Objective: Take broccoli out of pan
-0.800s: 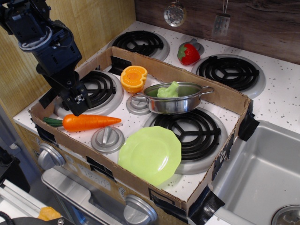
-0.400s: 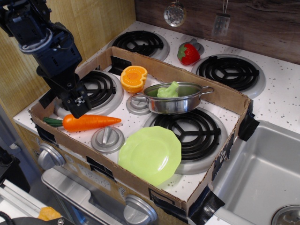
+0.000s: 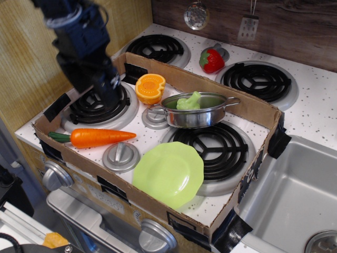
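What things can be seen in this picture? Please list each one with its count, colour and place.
broccoli: one, pale green, inside the pan
pan: one, shiny steel, on the front right burner's back edge
orange half: one, orange, left of the pan
carrot: one, orange with green stem, front left
plate: one, lime green, front of the box
strawberry: one, red, behind the box
cardboard box: one, brown, around the near burners
sink: one, grey, right
gripper: one, dark, blurred, over the left burner
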You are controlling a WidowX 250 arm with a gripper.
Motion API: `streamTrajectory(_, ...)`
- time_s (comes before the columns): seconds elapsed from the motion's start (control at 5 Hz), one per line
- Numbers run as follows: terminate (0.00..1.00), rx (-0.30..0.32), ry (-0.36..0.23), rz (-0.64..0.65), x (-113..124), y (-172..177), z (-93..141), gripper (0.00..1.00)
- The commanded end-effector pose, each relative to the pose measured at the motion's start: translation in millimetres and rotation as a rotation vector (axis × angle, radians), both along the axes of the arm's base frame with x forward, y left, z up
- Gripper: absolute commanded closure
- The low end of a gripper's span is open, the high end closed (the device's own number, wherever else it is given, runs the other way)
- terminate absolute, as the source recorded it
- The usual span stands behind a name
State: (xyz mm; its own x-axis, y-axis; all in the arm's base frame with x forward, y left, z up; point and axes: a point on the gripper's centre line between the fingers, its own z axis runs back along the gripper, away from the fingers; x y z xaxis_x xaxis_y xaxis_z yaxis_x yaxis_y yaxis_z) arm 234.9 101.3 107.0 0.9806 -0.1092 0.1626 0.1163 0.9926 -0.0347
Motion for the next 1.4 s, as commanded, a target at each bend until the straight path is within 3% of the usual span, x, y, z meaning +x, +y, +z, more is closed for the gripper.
streamTrajectory(0.0,0.0,0.029,0.012,0.225,44,-10,22,0.0)
streamTrajectory(0.2,0.0,0.017,0.062,0.392,72,-20,26,0.0)
streamTrajectory(0.4,0.0,0.044,0.138,0.478,89,-26,20,0.0)
streamTrajectory(0.8,0.0,0.065,0.066,0.642,104,-42,-1,0.0)
streamTrajectory(1.0,0.0,0.096,0.063,0.592,112,-46,-6,0.0)
streamTrajectory(1.2,0.0,0.122,-0.009,0.595,116,-53,-13,0.0)
